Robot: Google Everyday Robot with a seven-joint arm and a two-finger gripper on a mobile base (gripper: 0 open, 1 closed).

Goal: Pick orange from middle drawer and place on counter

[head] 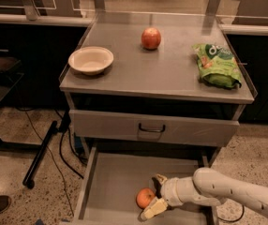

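Clearly early: the orange (145, 198) lies on the open middle drawer (110, 182) floor, with the gripper (153, 196) beside it, jaws spread either side, not yet clenched. Grasp, lift and placing on the desk (124, 74) remain.

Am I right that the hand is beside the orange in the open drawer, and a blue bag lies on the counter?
Nearly: the camera view shows the crinkly bag on the steel counter is green, not blue. The hand is beside the round orange in the open grey metal drawer.

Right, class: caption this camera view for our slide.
Open gripper at the orange in the pulled-out middle drawer, below the counter.
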